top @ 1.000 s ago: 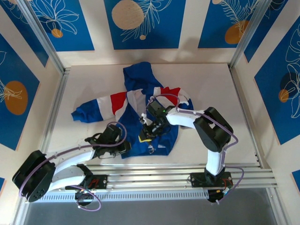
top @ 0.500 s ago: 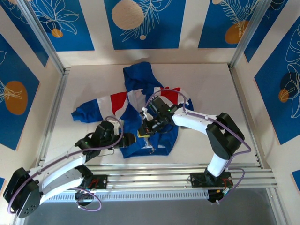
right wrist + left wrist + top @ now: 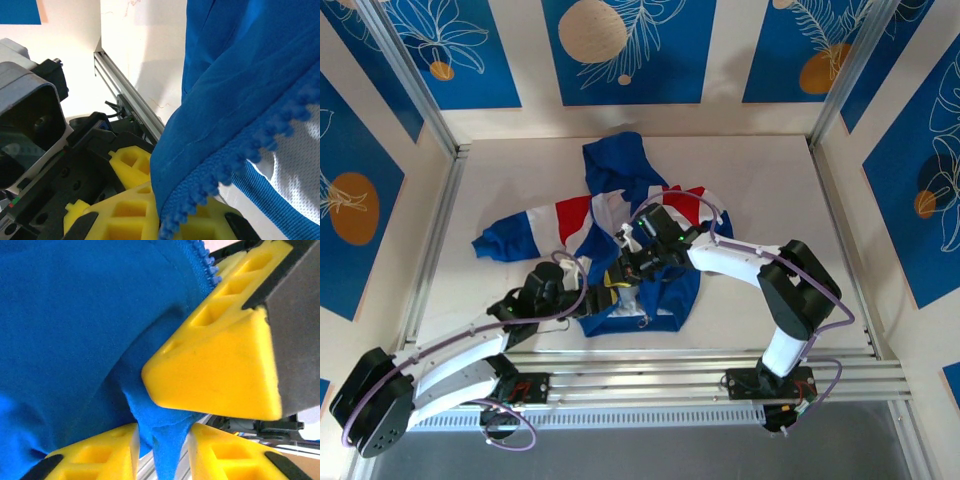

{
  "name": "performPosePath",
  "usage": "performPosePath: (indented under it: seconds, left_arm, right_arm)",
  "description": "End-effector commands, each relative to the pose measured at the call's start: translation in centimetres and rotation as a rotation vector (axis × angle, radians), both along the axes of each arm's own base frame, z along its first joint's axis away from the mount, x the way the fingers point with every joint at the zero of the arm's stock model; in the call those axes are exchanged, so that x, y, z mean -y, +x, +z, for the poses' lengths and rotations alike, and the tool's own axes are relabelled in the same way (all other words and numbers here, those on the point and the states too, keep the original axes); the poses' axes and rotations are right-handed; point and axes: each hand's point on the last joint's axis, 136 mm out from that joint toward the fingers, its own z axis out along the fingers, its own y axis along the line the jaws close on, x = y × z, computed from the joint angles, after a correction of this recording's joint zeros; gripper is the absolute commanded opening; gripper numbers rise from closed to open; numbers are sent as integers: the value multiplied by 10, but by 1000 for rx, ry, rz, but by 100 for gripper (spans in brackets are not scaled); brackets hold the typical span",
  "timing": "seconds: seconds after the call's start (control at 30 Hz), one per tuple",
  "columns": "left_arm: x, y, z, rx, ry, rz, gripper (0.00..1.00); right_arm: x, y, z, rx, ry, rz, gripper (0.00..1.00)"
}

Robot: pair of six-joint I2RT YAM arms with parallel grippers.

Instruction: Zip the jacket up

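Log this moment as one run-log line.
left hand: closing on jacket | right hand: shut on zipper edge | status: unzipped

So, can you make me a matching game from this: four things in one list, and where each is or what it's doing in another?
Things:
1. jacket's hood
2. red-and-white sleeve
3. left end effector
4. right end effector

Places or states:
A. closed on the zipper teeth
B. toward the far side of the table
C. closing around a plain blue fold
D. stretched out to the left

Pairs: 1-B, 2-D, 3-C, 4-A
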Motion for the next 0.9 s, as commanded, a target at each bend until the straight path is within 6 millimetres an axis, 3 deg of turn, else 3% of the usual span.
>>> performPosePath:
  seconds: [0.0,0.13,0.2,0.3,0.37,0.47,0.6,0.73,0.87]
  left_arm:
    - [4,-3,7,9,-45,-18,21]
    - [4,-4,6,5,-49,-21,0]
    - [3,-5,4,4,-45,-19,0]
    - [-1,-5,2,5,-32,-9,0]
    - [-8,-3,-2,-3,-9,20,0]
    - [-21,0,-13,-29,24,77,0]
    - [-29,1,-22,-48,38,114,0]
    - [-31,-1,-29,-65,51,117,0]
    - [-31,-3,-31,-70,52,110,0]
  right_arm:
    - [0,-6,-6,-55,8,12,0]
    - [3,-6,-7,-52,-7,6,0]
    - [7,-4,-9,-44,-43,-7,4]
    - [25,3,-9,-4,-147,-38,28]
    - [45,9,-10,36,-244,-65,35]
    - [80,14,-15,82,-396,-93,38]
    - [121,11,-35,108,-611,-95,42]
    - [137,5,-54,100,-718,-93,45]
    - [131,4,-71,78,-768,-66,46]
